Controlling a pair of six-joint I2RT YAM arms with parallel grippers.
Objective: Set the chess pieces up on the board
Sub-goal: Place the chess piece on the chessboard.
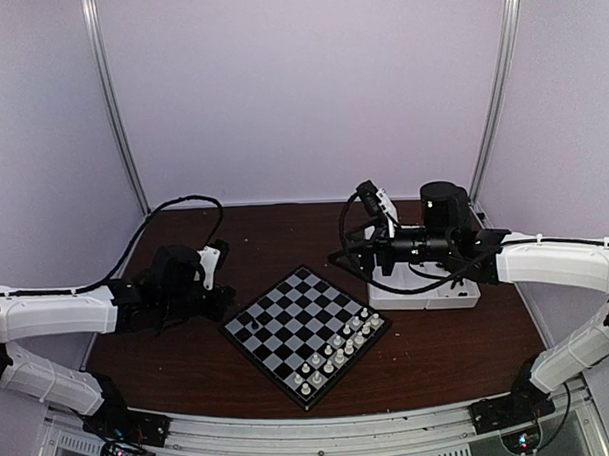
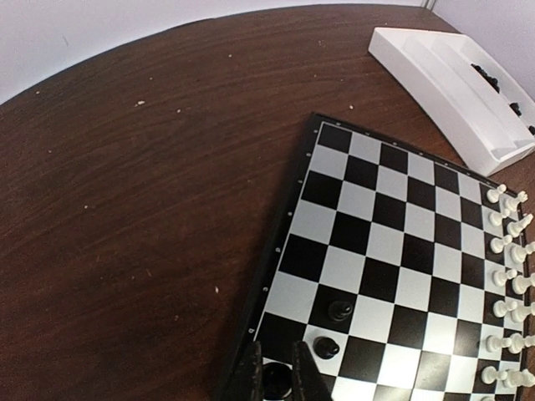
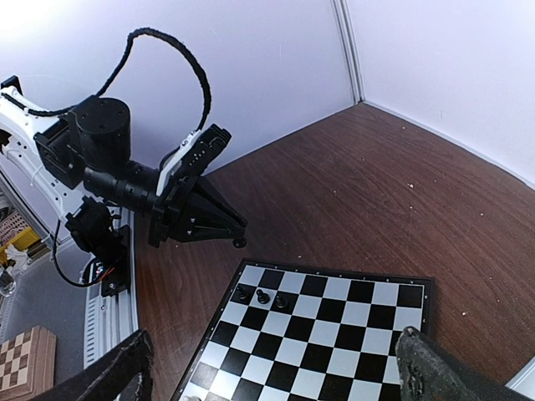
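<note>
A: Top cam?
B: Board (image 1: 303, 333) mid-worktop (image 1: 159, 365); L hand (image 1: 225, 303) at its left corner.
A: L wrist?
B: L hand (image 2: 277, 378) pressed together, a chess piece (image 2: 276, 384) held btwn tips.
A: R wrist?
B: R hand (image 3: 276, 372) spread wide; three chess pieces (image 3: 262, 296) along board's edge.

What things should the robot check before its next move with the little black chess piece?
1. Left gripper shut on a tiny black plastic chess piece: ok.
2. Held piece centred over its square on the black-and-white checked chessboard: cannot tell.
3. Placed black pieces standing upright on the board: ok.
4. Right gripper open, away from the left gripper: ok.
5. Tiny white chessmen lined up along the opposite edge: ok.
6. Spare black pieces waiting in the white rectangular tray: ok.
</note>
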